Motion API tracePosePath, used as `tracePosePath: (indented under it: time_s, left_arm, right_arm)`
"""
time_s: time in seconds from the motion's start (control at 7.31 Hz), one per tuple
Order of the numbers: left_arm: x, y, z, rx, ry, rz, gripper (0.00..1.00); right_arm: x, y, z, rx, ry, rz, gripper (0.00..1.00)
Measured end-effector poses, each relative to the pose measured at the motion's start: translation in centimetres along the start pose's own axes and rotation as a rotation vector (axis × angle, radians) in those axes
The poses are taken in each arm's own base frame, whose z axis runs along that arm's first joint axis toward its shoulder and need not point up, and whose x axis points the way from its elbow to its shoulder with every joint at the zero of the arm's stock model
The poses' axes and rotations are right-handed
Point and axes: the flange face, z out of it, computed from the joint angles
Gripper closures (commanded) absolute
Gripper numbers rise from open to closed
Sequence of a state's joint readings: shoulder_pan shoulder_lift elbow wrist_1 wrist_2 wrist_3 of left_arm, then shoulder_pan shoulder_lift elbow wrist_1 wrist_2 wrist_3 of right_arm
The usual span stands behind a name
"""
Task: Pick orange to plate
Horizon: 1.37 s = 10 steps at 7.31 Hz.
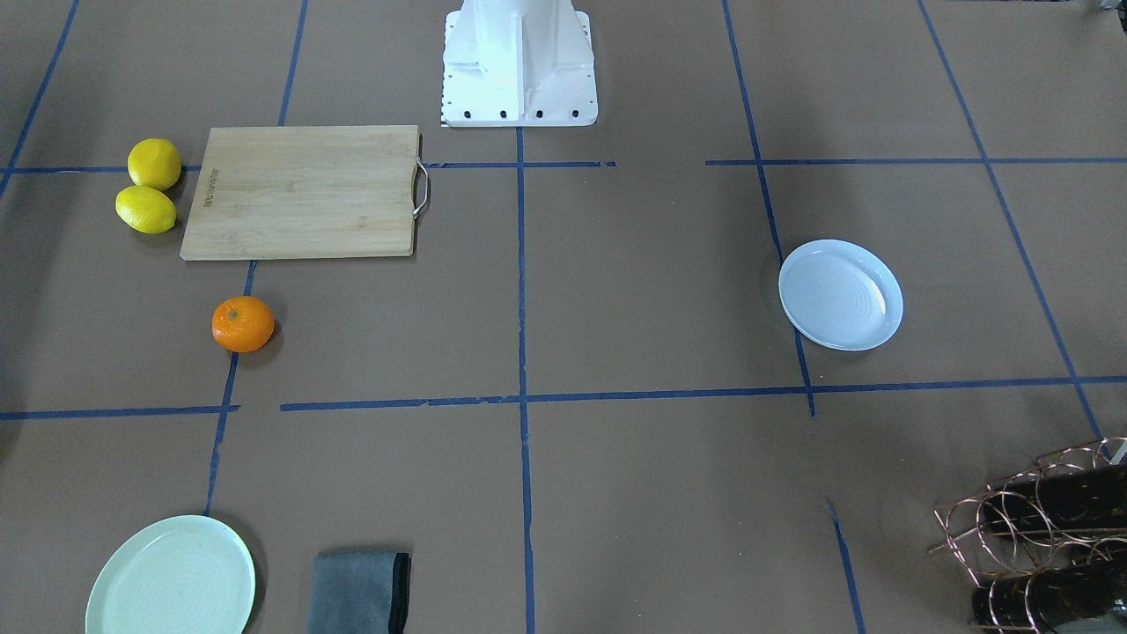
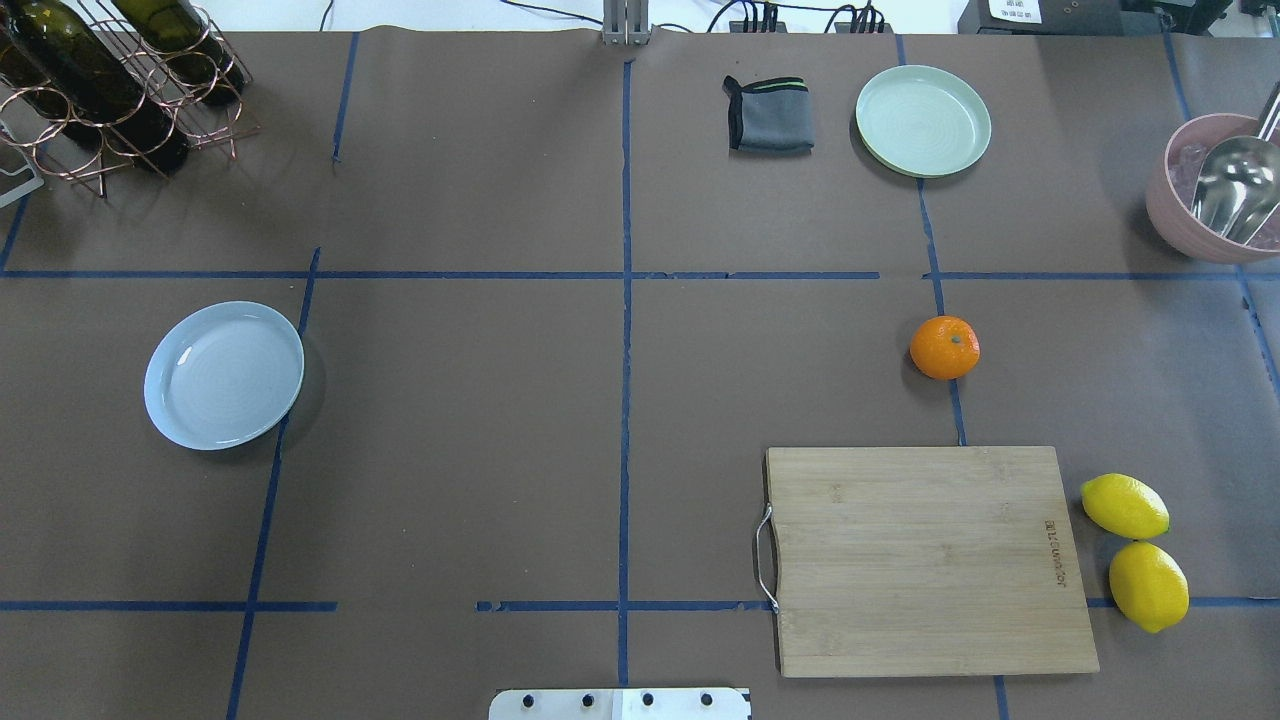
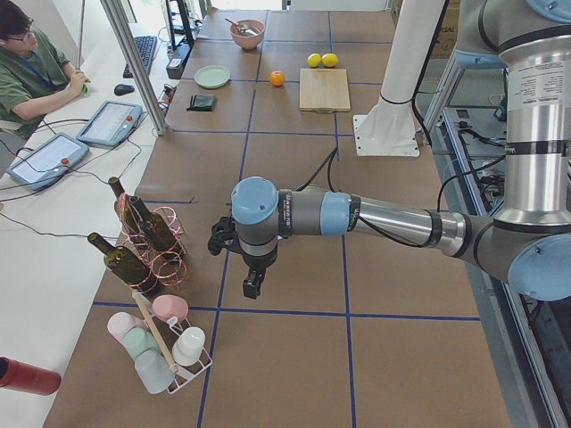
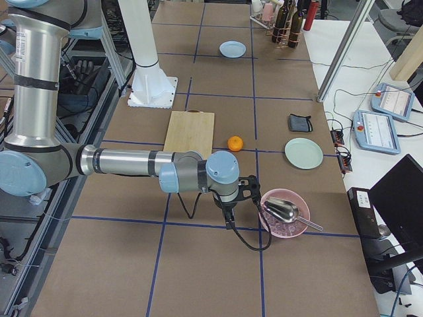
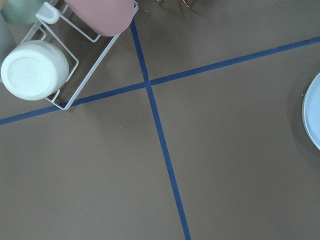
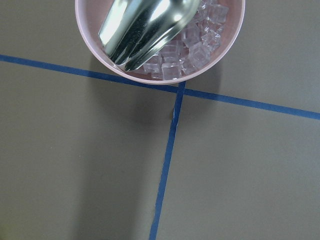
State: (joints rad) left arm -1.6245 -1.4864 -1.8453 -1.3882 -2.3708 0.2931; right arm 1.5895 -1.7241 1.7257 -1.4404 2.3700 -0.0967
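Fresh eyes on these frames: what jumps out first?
The bright orange sits alone on the right half of the table, just beyond the cutting board with two lemons beside it. The pale blue plate lies empty far off on the left half. Both arms hang at the table's ends, left arm by the bottle rack, right arm by the ice bowl.

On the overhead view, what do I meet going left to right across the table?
wine bottle rack → plate → grey cloth → orange → pink bowl. Left out because they overlap others in the sweep: mint-green plate, cutting board, lemons.
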Motion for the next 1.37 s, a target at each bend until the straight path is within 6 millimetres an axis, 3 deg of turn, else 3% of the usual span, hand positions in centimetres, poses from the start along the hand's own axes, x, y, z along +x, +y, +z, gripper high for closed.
tracePosePath:
  time_s: [0.55, 0.96, 1.09, 1.37]
  left_arm:
    - [1.5, -0.8, -1.0, 0.023, -0.006, 0.036, 0.0]
    - [4.9, -6.4, -4.7, 0.212, -0.044, 0.242, 0.0]
    - [5.5, -7.2, -5.2, 0.293, -0.051, 0.315, 0.0]
    - [7.1, -5.7, -3.6, 0.398, 0.065, 0.44, 0.0]
  right_arm:
    - [0.1, 0.3, 0.1, -0.003, 0.0, 0.004, 0.0]
    - [0.2, 0.4, 0.2, -0.004, 0.0, 0.005, 0.0]
    - [0.2, 0.5, 0.2, -0.005, 0.0, 0.005, 0.0]
    - [-0.1, 0.4, 0.0, 0.0, -0.007, 0.001, 0.0]
